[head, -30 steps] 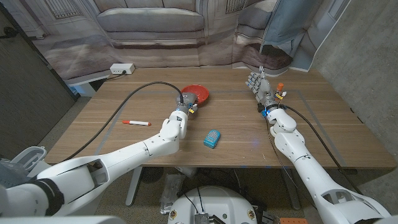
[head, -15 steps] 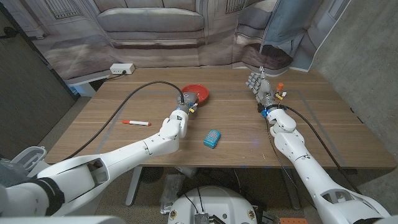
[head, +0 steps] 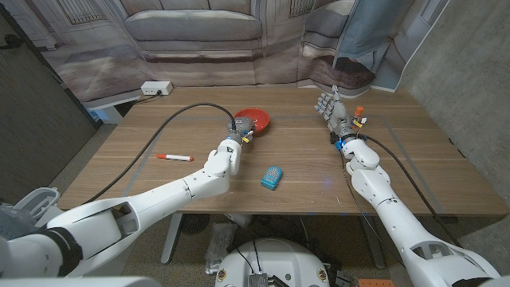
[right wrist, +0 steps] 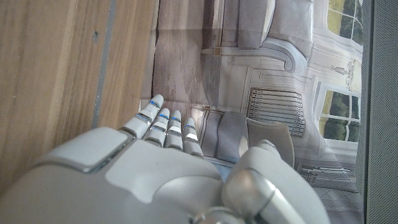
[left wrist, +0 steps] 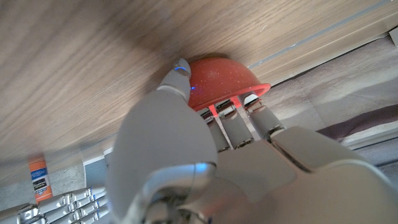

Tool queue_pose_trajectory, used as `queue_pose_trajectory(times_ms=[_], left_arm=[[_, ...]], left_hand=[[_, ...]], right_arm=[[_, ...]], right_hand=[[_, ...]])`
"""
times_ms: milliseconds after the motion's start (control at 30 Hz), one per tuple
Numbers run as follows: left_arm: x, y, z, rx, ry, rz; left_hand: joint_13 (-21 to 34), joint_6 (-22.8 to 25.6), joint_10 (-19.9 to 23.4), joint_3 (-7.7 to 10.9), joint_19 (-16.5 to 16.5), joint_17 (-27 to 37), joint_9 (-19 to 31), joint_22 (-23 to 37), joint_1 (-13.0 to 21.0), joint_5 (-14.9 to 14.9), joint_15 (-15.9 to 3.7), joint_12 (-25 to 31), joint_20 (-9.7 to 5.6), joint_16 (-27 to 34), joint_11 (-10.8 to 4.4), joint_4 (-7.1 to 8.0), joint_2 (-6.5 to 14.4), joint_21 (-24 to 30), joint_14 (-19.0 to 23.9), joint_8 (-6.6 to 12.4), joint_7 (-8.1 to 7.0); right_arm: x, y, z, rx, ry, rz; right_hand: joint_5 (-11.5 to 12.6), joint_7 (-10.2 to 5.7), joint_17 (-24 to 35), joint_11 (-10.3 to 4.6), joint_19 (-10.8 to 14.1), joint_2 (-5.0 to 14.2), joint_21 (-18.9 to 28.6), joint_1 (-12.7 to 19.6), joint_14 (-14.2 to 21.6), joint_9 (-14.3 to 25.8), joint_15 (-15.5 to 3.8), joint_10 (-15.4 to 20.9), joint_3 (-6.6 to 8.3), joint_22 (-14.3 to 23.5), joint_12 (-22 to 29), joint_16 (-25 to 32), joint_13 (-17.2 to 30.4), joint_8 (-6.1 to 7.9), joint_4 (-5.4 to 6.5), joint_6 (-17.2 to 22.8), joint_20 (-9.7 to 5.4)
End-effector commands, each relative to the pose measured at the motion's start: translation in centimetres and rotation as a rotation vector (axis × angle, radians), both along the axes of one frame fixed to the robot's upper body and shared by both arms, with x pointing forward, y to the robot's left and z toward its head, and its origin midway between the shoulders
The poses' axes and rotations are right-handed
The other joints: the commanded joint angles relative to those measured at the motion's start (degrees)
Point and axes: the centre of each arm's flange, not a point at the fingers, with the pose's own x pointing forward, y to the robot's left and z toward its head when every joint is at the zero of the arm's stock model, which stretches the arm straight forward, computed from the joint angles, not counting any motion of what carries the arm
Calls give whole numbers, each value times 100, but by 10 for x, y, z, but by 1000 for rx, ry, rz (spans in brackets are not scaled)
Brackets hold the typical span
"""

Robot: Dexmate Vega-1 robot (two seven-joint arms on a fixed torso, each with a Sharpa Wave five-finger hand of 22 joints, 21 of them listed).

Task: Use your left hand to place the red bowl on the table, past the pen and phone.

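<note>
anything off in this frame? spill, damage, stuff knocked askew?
Nothing stands out. The red bowl is upright in the left hand, past the pen and the phone, which lie flat and apart on the table. The right hand holds nothing. No spill or visible damage.

White arms; grey fingers
</note>
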Motion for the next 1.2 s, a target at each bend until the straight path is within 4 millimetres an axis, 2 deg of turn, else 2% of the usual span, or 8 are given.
queue_pose_trajectory(times_ms=[33, 133, 200, 633, 933, 1200], left_arm=[[-3, -1, -1, -9, 14, 23], [-4, -1, 0, -15, 12, 20], [-5, -1, 0, -20, 9, 14], [-10, -3, 2, -24, 0, 9], [-14, -4, 7, -21, -12, 19], [-18, -4, 12, -29, -27, 28]], left_hand=[[228, 214, 37, -48, 36, 24, 91, 22, -163, 11, -474, 40, -727, -110, 9, 87, -59, 11, -36, 187, 121], [294, 156, -47, -37, 35, 16, 69, 24, -173, 23, -489, -8, -740, -152, -7, 101, -33, 4, -88, 200, 107], [406, 296, 132, 10, 89, 23, 27, 20, -95, 35, -517, 48, -772, -124, -31, 62, 5, 10, 39, 312, 126], [701, 668, 531, 64, 253, 65, -144, 29, 25, 25, -534, 156, -766, 5, 17, 17, 15, 50, 549, 566, 224], [782, 786, 599, 68, 303, 63, -213, 34, 9, 20, -521, 146, -774, -5, 24, 33, -2, 70, 628, 614, 261], [892, 840, 668, 60, 327, 46, -164, 37, -102, 29, -470, 136, -758, -77, 10, 109, 6, 78, 582, 709, 298]], right_arm=[[0, -1, 1, -5, -3, 5], [0, -1, 1, -1, -1, 6], [-1, -1, 1, -3, -1, 7], [-4, -4, -1, 0, -3, 9], [-8, -8, -2, 3, -7, 9], [-9, -8, -1, 0, -9, 14]], right_hand=[[-21, -14, 24, 38, 45, 40, -18, 20, 39, 17, -22, 30, -43, 14, -18, -28, 17, 7, -5, 34, -30], [-21, -18, 24, 38, 45, 41, -20, 21, 32, 17, -22, 30, -46, 14, -18, -32, 17, 7, -5, 34, -31], [-22, -15, 25, 41, 46, 42, -21, 21, 33, 17, -21, 28, -47, 14, -19, -31, 17, 6, -6, 32, -31], [-24, -16, 26, 40, 51, 46, -25, 21, 42, 17, -27, 33, -58, 15, -19, -30, 18, 8, -7, 34, -29], [-26, -8, 26, 39, 55, 48, -28, 22, 43, 17, -27, 34, -65, 15, -20, -31, 18, 7, -9, 33, -30], [-27, -4, 27, 38, 59, 51, -30, 23, 49, 17, -21, 35, -70, 16, -21, -30, 18, 7, -10, 33, -37]])
